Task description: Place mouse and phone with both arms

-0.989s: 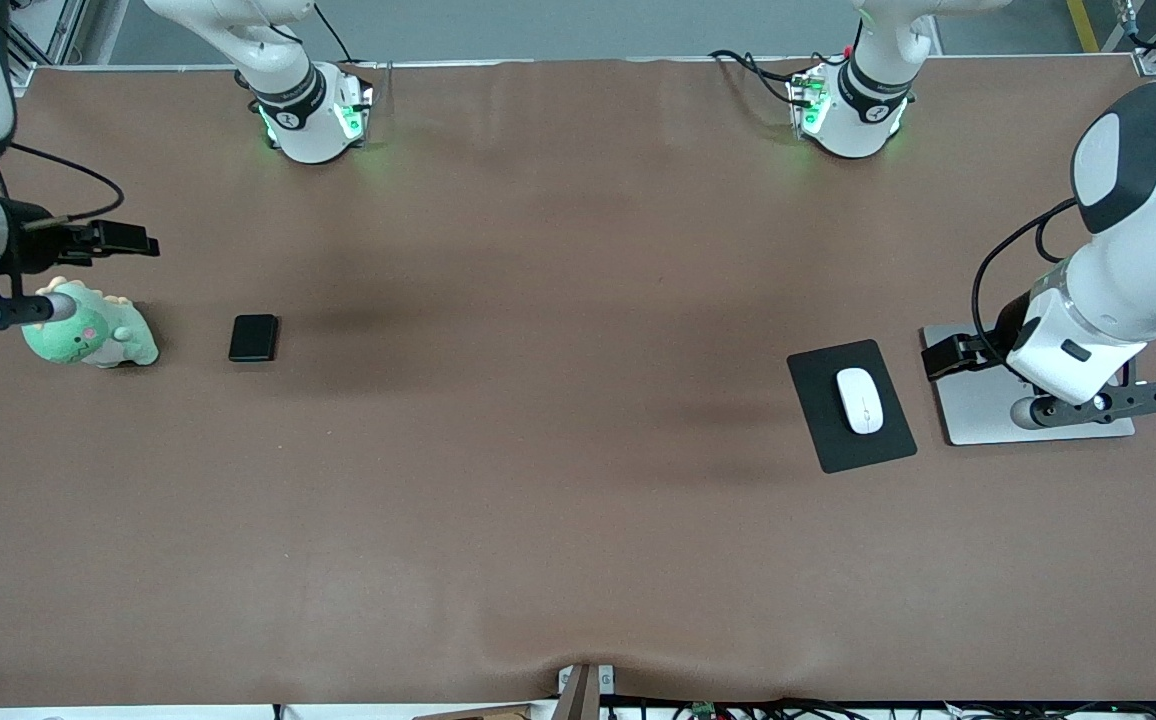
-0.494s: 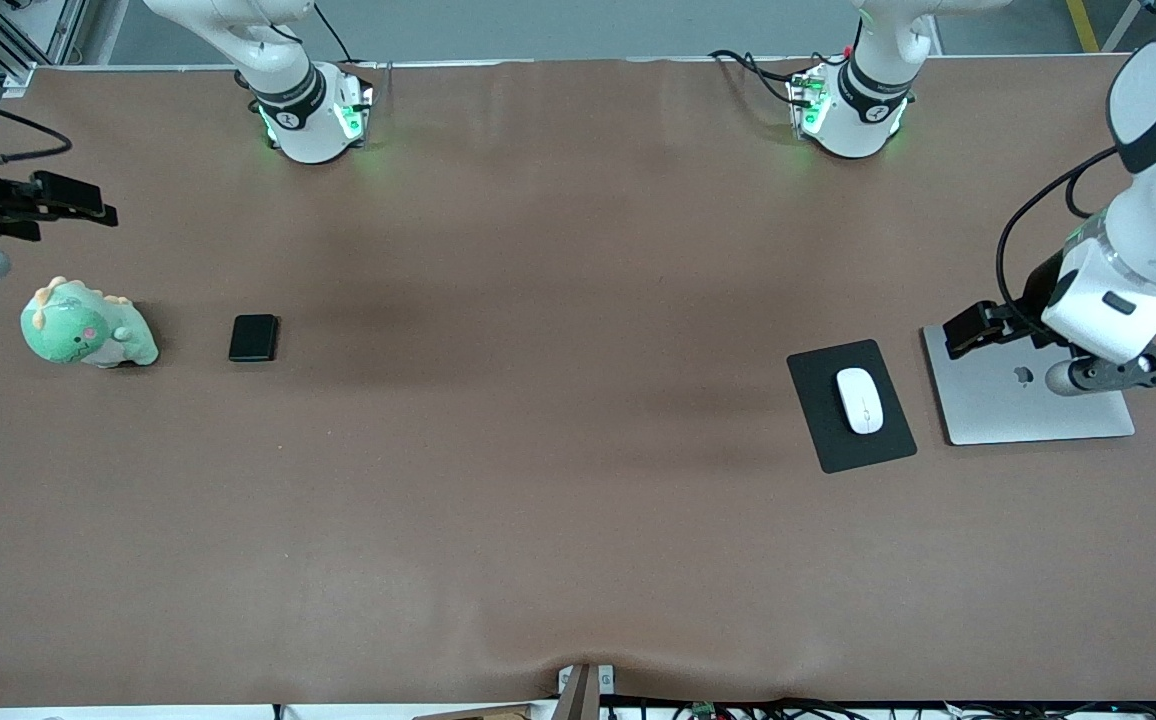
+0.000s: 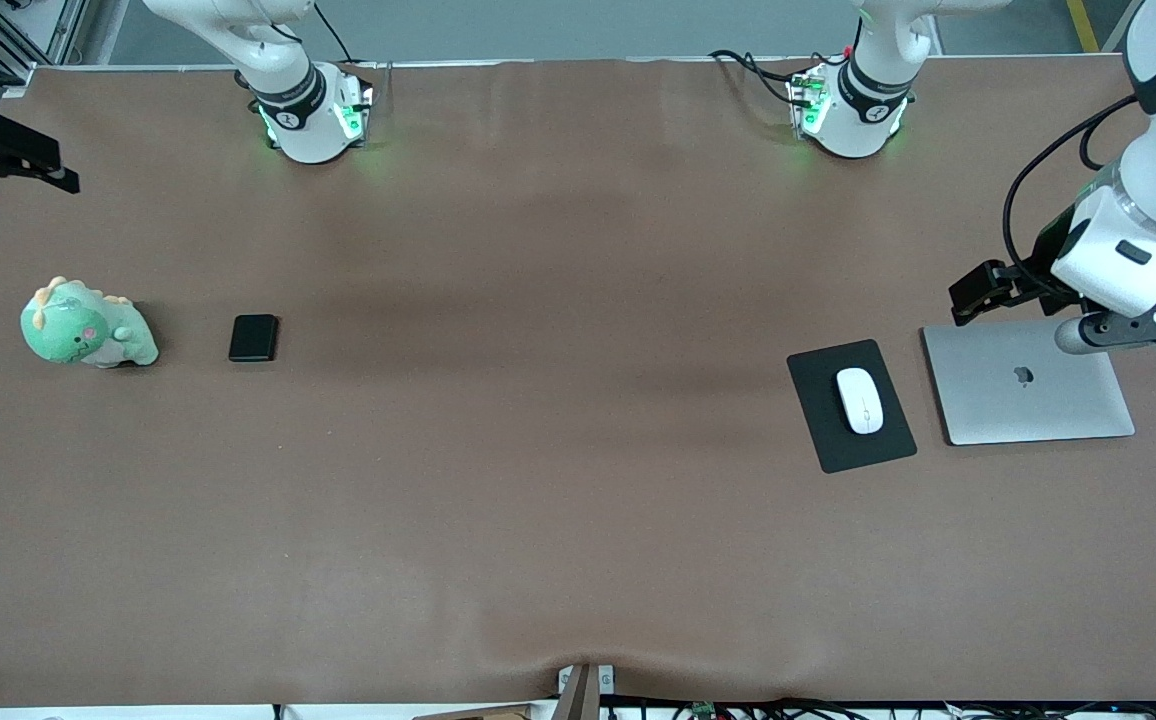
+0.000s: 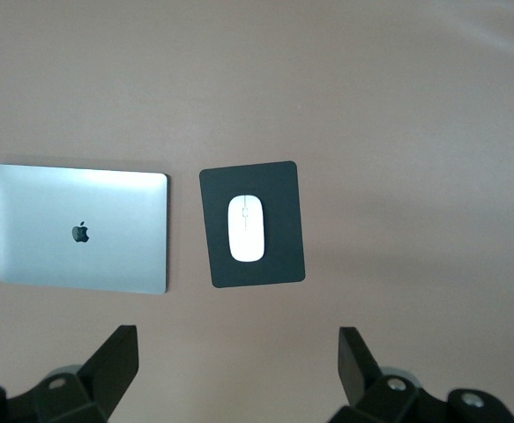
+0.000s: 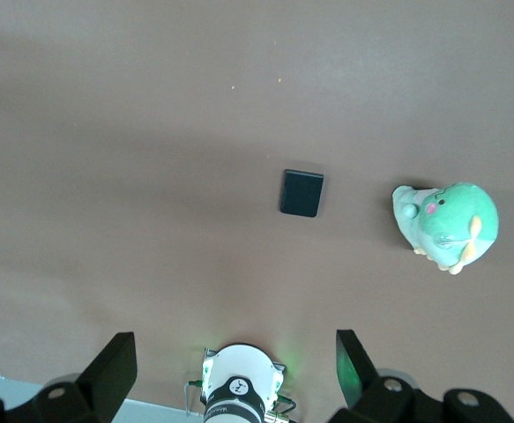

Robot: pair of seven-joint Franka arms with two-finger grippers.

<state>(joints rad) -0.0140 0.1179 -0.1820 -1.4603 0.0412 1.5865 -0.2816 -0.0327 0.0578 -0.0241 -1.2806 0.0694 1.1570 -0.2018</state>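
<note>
Mouse point(image 3: 859, 400) on mouse pad point(image 3: 828, 440), phone point(image 3: 253, 338) on table, left claw point(image 4: 234, 366) and right claw point(image 5: 234, 366) high above, both open, empty

A wide brown table point(image 3: 558, 480) lies mostly bare, so the whole middle and the edge nearest the front camera give open passage. Near the right arm's end, a green plush toy point(image 3: 86, 325) and a small black phone point(image 3: 253, 337) sit apart with a bare gap between them. Near the left arm's end, a white mouse point(image 3: 859, 400) rests on a black mouse pad point(image 3: 823, 440), just beside a closed silver laptop point(image 3: 1028, 400); only a narrow strip separates pad and laptop. Both arm bases stand along the table's farthest edge.
</note>
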